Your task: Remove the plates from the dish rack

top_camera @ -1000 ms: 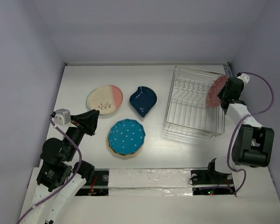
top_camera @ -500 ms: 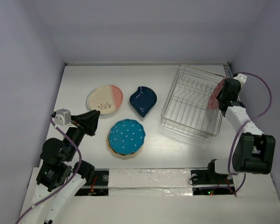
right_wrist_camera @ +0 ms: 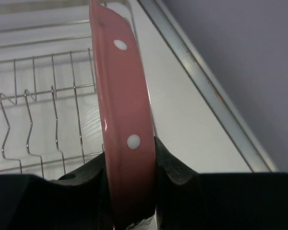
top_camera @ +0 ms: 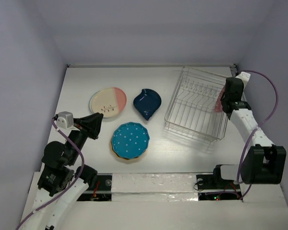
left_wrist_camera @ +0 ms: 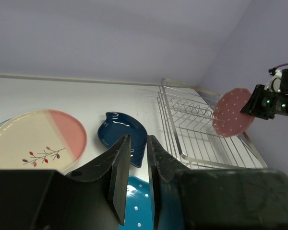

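My right gripper (top_camera: pixel 224 101) is shut on the rim of a pink dotted plate (top_camera: pixel 220 98), which stands on edge at the right side of the silver wire dish rack (top_camera: pixel 194 108). In the right wrist view the pink plate (right_wrist_camera: pixel 122 110) fills the gap between the jaws of the right gripper (right_wrist_camera: pixel 129 153), with the rack's prongs (right_wrist_camera: pixel 38 96) to its left. On the table lie a cream-and-pink plate (top_camera: pixel 108 101), a navy teardrop plate (top_camera: pixel 147 103) and a teal dotted plate (top_camera: pixel 129 140) stacked on a yellow one. My left gripper (top_camera: pixel 97 120) hovers beside them, narrowly open and empty.
The rack looks tilted, its near left corner reaching toward the table's middle. The right wall and the table's metal edge strip (right_wrist_camera: pixel 206 81) run close behind the right gripper. The left wrist view shows the pink plate (left_wrist_camera: pixel 233 113) above the rack's right end (left_wrist_camera: pixel 192 139).
The right gripper turned the pink plate from facing the camera to edge-on and drew it slightly to the left. The rack shifted a little to the left. The left arm stayed still.
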Controlling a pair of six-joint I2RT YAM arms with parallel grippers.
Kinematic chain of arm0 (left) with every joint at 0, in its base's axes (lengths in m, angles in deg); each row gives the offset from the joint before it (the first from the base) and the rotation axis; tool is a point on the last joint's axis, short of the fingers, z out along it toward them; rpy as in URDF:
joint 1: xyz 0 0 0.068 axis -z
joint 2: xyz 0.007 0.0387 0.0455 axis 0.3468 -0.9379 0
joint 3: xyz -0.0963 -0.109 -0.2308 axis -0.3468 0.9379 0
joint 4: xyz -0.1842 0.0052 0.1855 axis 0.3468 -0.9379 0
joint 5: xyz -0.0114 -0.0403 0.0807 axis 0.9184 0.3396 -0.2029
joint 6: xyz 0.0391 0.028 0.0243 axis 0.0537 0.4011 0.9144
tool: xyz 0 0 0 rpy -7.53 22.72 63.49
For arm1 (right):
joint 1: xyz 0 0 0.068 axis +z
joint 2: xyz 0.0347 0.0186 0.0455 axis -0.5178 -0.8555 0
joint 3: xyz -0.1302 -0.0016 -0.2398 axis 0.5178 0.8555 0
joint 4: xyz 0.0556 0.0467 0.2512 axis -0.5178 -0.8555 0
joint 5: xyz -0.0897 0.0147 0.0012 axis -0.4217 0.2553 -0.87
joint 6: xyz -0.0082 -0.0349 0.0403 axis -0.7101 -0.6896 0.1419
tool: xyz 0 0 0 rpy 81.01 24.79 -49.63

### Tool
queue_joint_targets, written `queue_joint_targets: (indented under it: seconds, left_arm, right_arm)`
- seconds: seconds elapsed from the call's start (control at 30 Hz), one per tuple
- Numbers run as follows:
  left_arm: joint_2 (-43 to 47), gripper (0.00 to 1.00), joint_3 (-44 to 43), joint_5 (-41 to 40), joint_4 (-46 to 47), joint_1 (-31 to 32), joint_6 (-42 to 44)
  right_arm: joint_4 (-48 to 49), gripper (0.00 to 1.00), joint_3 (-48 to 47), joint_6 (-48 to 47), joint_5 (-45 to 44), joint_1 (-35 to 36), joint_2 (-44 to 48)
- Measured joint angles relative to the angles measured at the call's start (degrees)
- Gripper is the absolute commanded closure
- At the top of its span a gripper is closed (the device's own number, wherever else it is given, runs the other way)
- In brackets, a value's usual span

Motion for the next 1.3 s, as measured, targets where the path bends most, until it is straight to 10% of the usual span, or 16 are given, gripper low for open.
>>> queue_joint_targets:
  seconds: [0.43, 0.73, 1.03, 1.3]
  left_arm:
    - [-1.57, 0.83, 0.0, 0.02, 0.0, -0.11, 0.0]
    - [-3.32, 0.84, 0.0, -0.04, 0.0, -1.33, 0.0]
    - [-4.48, 0.84, 0.0, -0.96, 0.0, -3.98, -0.04]
    - [-5.38, 0.84, 0.0, -1.09, 0.0, -5.01, -0.2]
  right_arm:
    - [-5.62, 1.0, -10.21, 0.63, 4.9, 4.98, 16.48]
    - [-3.37, 1.0, -5.38, 10.16, 25.0, 13.4, 19.15]
    - [10.27, 1.0, 1.01, 22.16, 39.17, 41.2, 2.6]
    - [19.43, 1.0, 0.76, 28.57, 44.92, 49.66, -15.82]
